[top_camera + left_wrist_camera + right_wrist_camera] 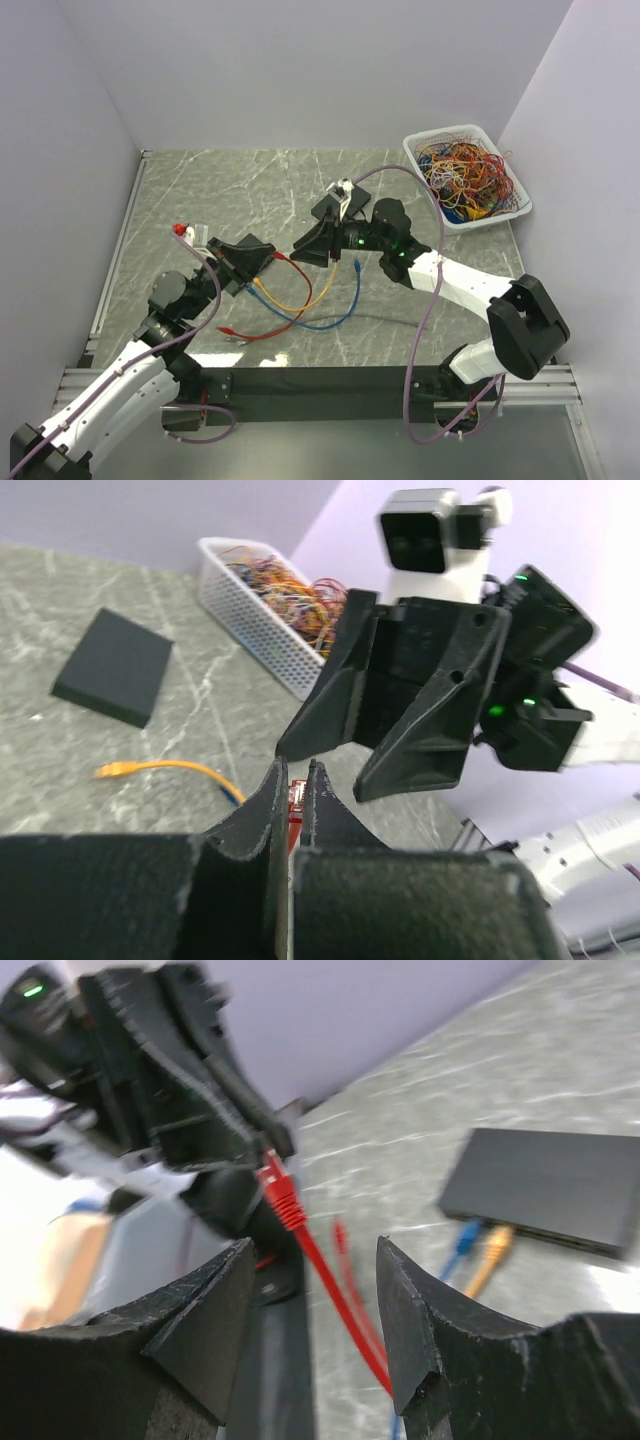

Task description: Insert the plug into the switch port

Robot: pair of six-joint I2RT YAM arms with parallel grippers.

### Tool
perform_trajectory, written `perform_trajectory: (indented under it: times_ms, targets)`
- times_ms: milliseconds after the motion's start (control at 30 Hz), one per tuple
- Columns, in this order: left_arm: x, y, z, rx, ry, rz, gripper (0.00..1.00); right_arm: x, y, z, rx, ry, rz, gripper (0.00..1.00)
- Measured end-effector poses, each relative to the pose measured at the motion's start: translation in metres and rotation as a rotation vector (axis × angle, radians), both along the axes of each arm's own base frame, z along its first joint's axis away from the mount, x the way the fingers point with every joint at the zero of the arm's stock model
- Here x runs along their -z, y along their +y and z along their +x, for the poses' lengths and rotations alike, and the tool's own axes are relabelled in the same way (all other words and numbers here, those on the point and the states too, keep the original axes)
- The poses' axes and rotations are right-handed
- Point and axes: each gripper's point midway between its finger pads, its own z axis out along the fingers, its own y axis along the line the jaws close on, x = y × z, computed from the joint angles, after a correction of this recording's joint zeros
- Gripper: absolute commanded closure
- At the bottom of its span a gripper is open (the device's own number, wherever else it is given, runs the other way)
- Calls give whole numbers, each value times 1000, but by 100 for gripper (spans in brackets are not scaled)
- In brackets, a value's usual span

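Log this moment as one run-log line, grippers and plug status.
left gripper: shut on red plug | right gripper: open, facing it | switch: lying apart from both | insertion: not done

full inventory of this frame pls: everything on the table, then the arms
table: 1, grey-green marble, under everything
switches: 2, black, flat on the table
basket: 1, white, far right corner
loose wires: one tangle, mixed colours, in the basket
red cable: 1, red, plug end in the left gripper, rest trailing to the table
orange cable: 1, orange, on the table, one end near a switch
blue cable: 1, blue, on the table beside the orange cable
left gripper: 1, black, shut on the red cable
right gripper: 1, black, open, facing the left gripper
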Motion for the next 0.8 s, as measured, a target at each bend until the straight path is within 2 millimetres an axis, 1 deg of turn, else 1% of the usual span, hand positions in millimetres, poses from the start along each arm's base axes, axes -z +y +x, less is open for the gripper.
perform_trajectory:
  times_ms: [133,233,333,467,500,567,600,667,700,733,800]
  targets:
    - [-7,-3,-8,40,-43,-15,100,-4,2,-15,-96,23,30,41]
    - [-11,-4,-11,51,-59,-21,100,-6,2,-21,-132,25,41,42]
    - [-14,-4,-12,58,-71,-28,100,-4,4,-26,-159,31,39,43]
    - [-19,-5,-14,69,-91,-41,99,3,7,-30,-176,43,24,50]
    - [-18,-6,-14,72,-92,-44,99,4,8,-32,-181,48,20,57]
    - [-17,-7,-14,79,-88,-51,99,6,9,-34,-188,54,12,64]
    - [-17,-8,-14,82,-87,-53,99,7,10,-35,-191,53,11,75]
    - [-17,-9,-14,89,-87,-56,100,7,10,-35,-190,47,9,85]
    - [-17,-9,-14,89,-85,-56,99,8,10,-36,-196,44,8,95]
    - [-16,-9,-14,88,-84,-56,100,7,10,-36,-200,36,9,99]
    - [-16,-8,-13,82,-81,-58,99,7,10,-37,-205,36,9,100]
